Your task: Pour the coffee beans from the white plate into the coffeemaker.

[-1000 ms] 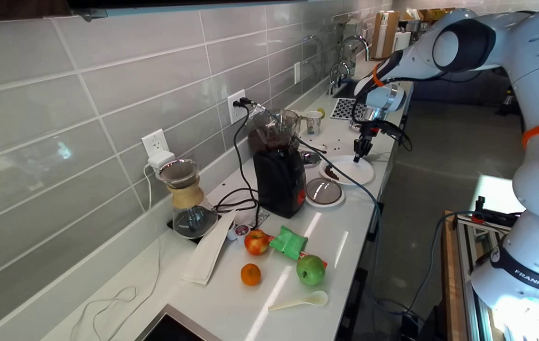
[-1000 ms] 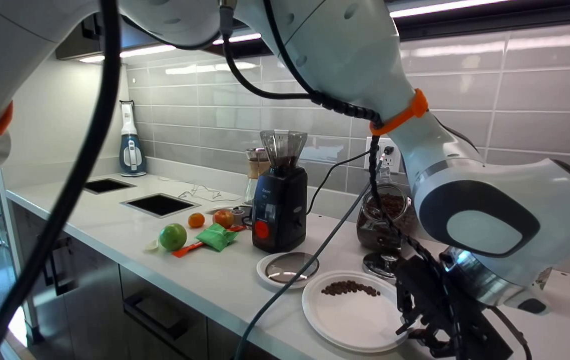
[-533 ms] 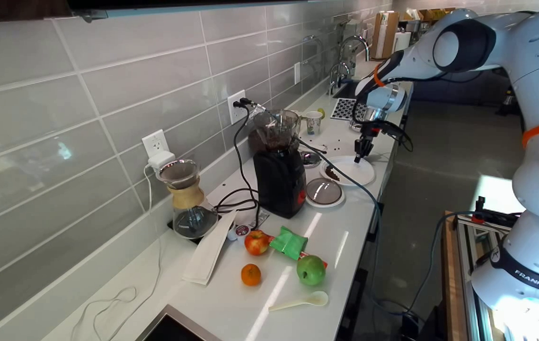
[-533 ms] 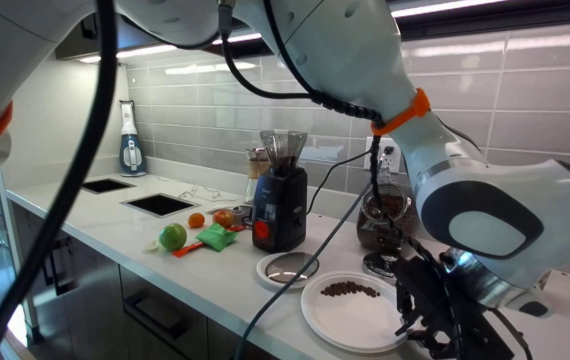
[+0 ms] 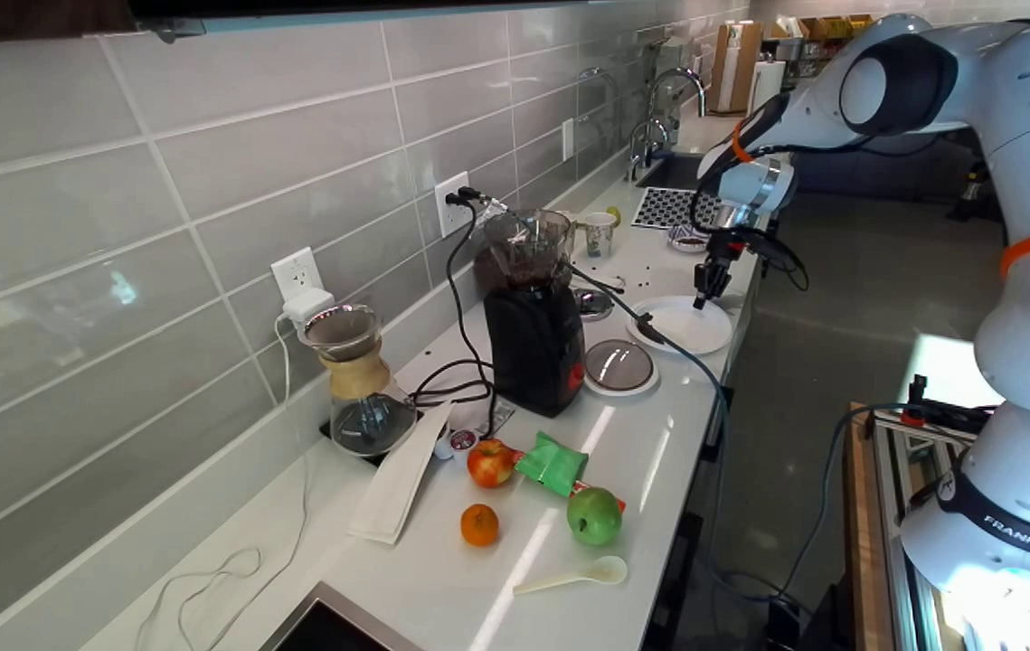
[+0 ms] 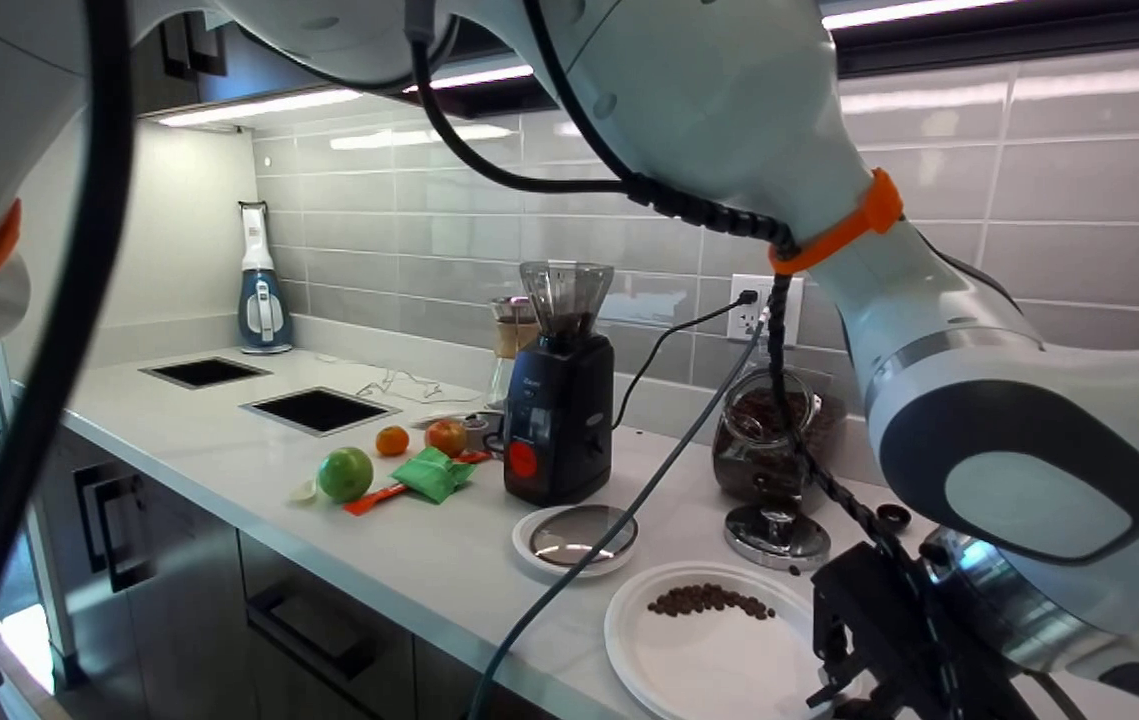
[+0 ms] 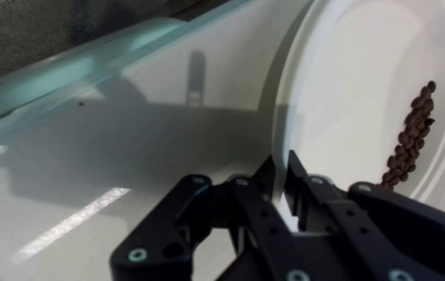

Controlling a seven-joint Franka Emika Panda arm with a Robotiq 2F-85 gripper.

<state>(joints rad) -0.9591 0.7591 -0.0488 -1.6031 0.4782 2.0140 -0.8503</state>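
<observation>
Bearing a strip of coffee beans [image 7: 411, 132] toward one side, white plate [image 7: 347, 86] is being pinched at its rim by the gripper [image 7: 281, 166], near a smaller plate [image 6: 523, 542] that is sitting, round grey disc [image 6: 569, 531] atop, beside the coffeemaker [image 6: 579, 430] on the counter [image 6: 459, 560].

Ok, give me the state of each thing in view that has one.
White plate: gripped at its rim; whether lifted, unclear
Claw: shut on that rim
Coffee beans: on the plate, unpoured
Coffeemaker: upright, top uncovered
Glass jar: uncovered, brown contents inside
Metal lid: off, beside the jar
Glass carafe: upright, contents unclear
Wall outlet: black plugs in
Lower cabinets: shut
Under-cabinet light: lit
</observation>
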